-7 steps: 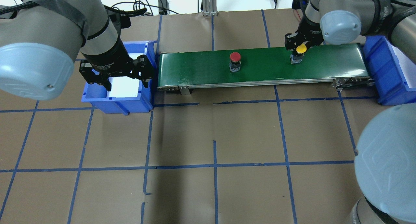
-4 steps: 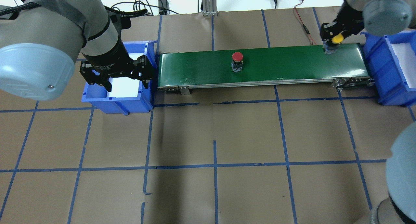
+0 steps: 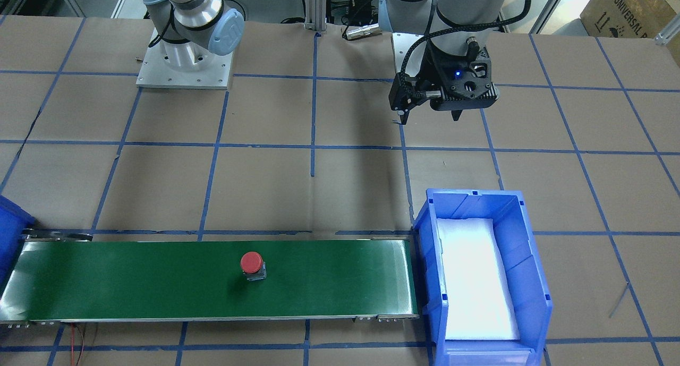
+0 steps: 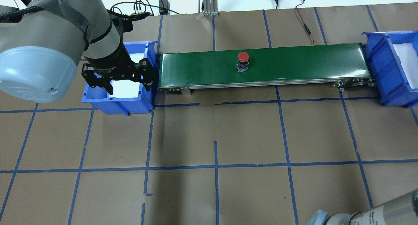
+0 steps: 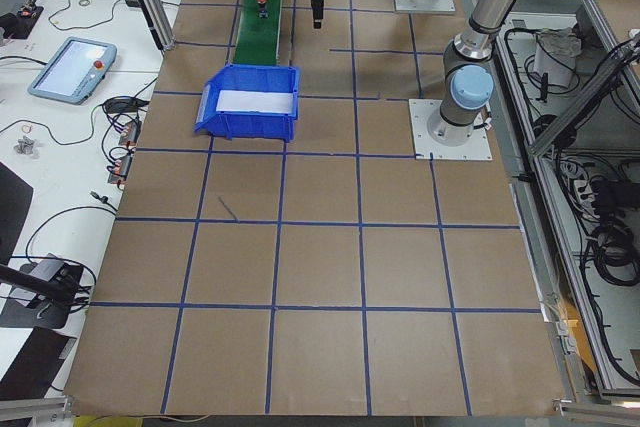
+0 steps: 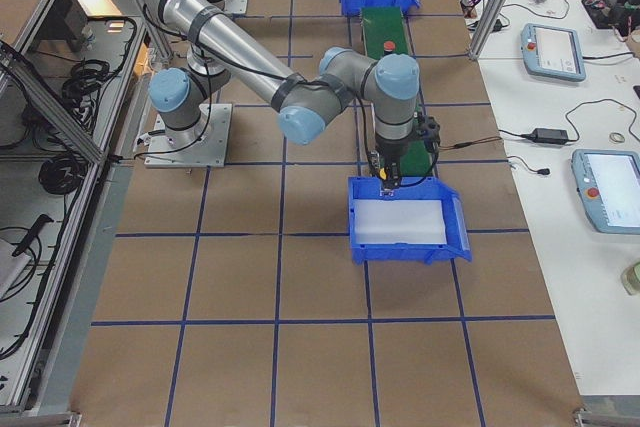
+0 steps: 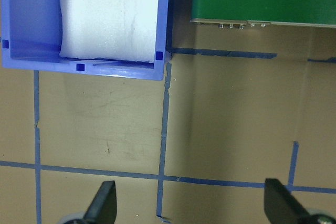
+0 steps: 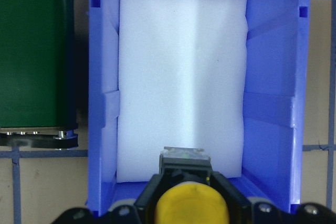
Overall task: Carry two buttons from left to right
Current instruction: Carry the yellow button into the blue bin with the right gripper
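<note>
Carried off the conveyor belt (image 4: 261,66): yellow button (image 8: 193,203), now clamped in right end effector (image 8: 186,192) above right bin (image 8: 273,114). Should lower before releasing onto foam. Red button (image 4: 242,57) mid-belt. Left end effector (image 4: 119,78) spread wide, idle.

1. Red cap on the button (image 4: 242,57), black-and-silver body below.
2. Yellow button (image 8: 193,206) cap, bright.
3. Conveyor belt (image 4: 261,66) deep green.
4. Bins (image 3: 481,278) blue, white foam lining.
5. Brown surface (image 4: 209,136) gridded with blue tape lines.
</note>
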Robot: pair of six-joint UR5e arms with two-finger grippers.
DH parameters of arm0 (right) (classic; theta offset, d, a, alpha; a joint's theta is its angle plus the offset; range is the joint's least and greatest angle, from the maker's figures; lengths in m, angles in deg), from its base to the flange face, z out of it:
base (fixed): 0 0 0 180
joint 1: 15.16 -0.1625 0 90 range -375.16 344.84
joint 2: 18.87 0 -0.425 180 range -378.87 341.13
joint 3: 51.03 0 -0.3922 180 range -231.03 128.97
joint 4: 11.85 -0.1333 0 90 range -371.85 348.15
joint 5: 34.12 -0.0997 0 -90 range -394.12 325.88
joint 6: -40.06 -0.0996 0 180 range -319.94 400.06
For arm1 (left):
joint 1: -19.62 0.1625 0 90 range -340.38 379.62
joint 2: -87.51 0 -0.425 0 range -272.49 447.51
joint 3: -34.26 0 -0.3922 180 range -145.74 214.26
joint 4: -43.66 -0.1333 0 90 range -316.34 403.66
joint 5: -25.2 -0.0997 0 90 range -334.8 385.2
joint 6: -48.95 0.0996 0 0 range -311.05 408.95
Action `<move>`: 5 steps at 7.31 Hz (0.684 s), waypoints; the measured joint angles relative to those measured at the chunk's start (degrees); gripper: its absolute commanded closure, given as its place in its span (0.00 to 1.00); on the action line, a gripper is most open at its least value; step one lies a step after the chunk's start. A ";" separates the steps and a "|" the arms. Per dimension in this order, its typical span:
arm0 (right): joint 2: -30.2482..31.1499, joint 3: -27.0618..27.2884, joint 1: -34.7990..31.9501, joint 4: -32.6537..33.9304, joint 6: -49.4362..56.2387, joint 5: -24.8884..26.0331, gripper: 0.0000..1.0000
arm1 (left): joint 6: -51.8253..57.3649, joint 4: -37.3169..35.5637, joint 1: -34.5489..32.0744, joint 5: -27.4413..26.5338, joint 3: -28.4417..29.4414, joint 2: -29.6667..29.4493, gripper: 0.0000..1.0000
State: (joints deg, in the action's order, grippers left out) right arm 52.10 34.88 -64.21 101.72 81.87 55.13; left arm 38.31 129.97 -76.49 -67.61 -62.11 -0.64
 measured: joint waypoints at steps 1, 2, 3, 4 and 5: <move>-1.76 -0.07 1.26 0.95 1.13 -0.71 0.73 | 0.00 0.00 0.00 0.00 -0.05 0.00 0.00; -4.36 -0.21 2.06 2.99 1.77 -1.03 0.73 | 0.00 -0.02 0.01 -0.01 -0.09 0.00 0.00; -6.98 -0.39 2.50 5.04 1.89 -1.20 0.73 | 0.00 -0.06 0.01 0.00 -0.14 -0.02 0.00; -9.09 -0.36 2.70 6.76 1.67 -1.31 0.73 | 0.00 -0.08 0.01 0.03 -0.16 -0.05 0.00; -10.69 -0.20 2.77 7.94 1.14 -1.87 0.73 | -0.02 -0.08 0.01 0.13 -0.16 -0.10 0.00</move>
State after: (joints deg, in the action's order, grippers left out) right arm 41.41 34.68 -61.44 109.65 83.02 53.25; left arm 38.29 129.89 -76.49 -67.48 -62.27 -0.74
